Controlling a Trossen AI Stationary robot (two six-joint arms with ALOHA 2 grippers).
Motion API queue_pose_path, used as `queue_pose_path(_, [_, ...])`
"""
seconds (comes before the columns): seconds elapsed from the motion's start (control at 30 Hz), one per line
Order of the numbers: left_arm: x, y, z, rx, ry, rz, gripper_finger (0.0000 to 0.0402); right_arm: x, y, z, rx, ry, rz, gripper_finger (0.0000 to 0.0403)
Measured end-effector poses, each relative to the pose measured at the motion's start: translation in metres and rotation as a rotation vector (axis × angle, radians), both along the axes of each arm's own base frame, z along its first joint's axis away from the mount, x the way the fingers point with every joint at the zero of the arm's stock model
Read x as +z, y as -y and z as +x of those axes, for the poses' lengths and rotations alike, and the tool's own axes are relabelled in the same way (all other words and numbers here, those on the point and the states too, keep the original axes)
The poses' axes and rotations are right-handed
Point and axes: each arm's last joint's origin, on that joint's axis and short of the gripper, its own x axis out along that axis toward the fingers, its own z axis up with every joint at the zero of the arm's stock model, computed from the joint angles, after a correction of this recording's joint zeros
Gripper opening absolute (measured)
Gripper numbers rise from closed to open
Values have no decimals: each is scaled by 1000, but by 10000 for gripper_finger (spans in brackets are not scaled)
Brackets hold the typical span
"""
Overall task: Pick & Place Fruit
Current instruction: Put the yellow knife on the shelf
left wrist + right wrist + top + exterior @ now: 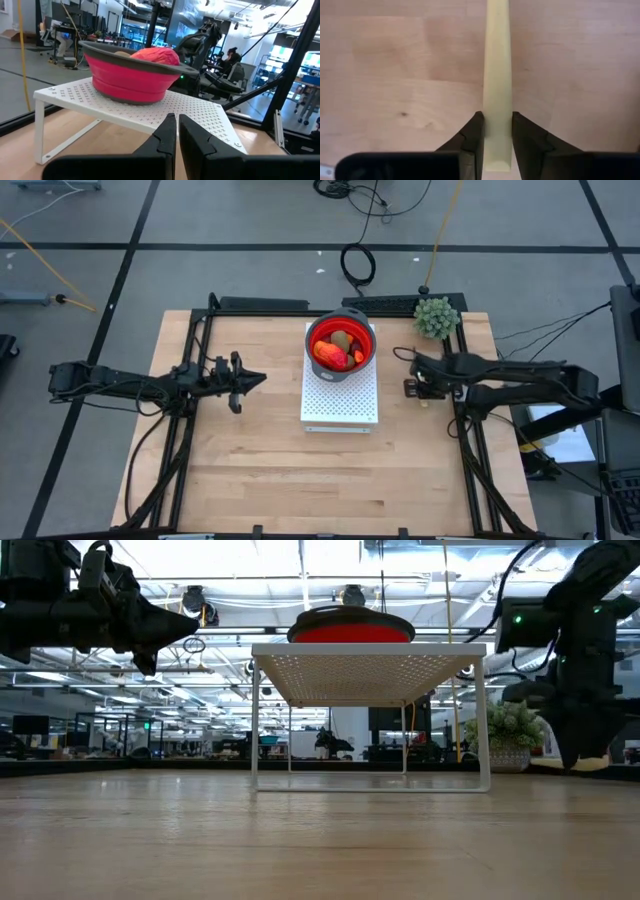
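From where I sit at the controls, my landmark is the white perforated shelf (340, 395) at the middle of the wooden table (240, 470).

Left of the shelf, my left gripper (250, 381) hangs above the table, its fingers pressed nearly together with nothing between them, pointing toward the shelf.

On top of the shelf, at its far end, sits a red collapsible bowl (341, 343) with a dark rim. The fruit (335, 352) lies inside it: a larger red-orange oblong, a brown-green oval and small orange pieces, heaped together. I see no fruit loose on the table.

Right of the shelf, my right gripper (495, 131) is low over the table, fingers closed around a pale yellow handle (497, 75), which I take to be the knife's. The blade is not visible.

Beyond the right gripper, at the table's far right corner, stands a green spiky plant (437, 317).

I judge the fruit placing essentially finished. To do the current step well, I would keep the handle level, steer clear of the shelf's edge, and set it down flat before opening.
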Motion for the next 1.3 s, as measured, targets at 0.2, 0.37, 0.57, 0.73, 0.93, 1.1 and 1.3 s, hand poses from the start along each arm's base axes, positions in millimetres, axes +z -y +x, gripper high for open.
queue_pose_path(0.2, [4, 0, -1, -3, 43, -19, 19, 10, -12, -1, -7, 78, -25, 67])
queue_pose_path(0.37, [10, 0, -2, -13, 111, -66, 19, 16, -20, -1, 10, 137, -82, 67])
queue_pose_path(0.57, [13, 1, -2, -41, 157, -178, 19, 24, -29, 1, 17, 233, -158, 67])
queue_pose_path(0.73, [17, 4, -3, -69, 197, -187, 19, 31, -35, 6, 36, 329, -233, 67])
queue_pose_path(0.93, [28, 7, -1, -94, 245, -181, 19, 36, -41, 12, 42, 413, -314, 67])
queue_pose_path(1.1, [38, 9, 2, -107, 268, -157, 19, 41, -45, 17, 54, 479, -391, 67])
queue_pose_path(1.3, [51, 13, 4, -116, 299, -87, 19, 48, -48, 24, 78, 572, -466, 67])
